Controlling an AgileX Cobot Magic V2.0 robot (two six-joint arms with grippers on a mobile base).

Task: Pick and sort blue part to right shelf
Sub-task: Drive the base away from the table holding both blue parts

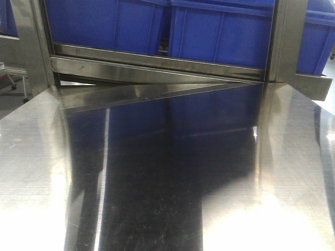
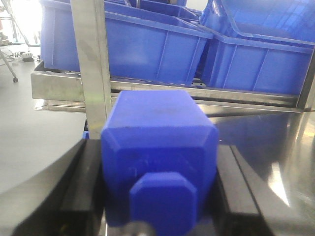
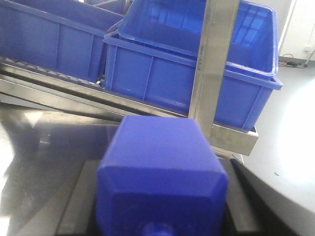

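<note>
Blue part (image 2: 157, 129) clamped in left gripper (image 2: 160, 164): long axis along gripper, cap facing wrist camera, base facing right shelf (image 2: 91, 73). Round-knobbed blue block (image 3: 162, 147) clamped in right gripper (image 3: 162, 189).

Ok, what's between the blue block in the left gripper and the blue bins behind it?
In the left wrist view, a steel post and a steel front rail stand between the blue block and the bins.
</note>
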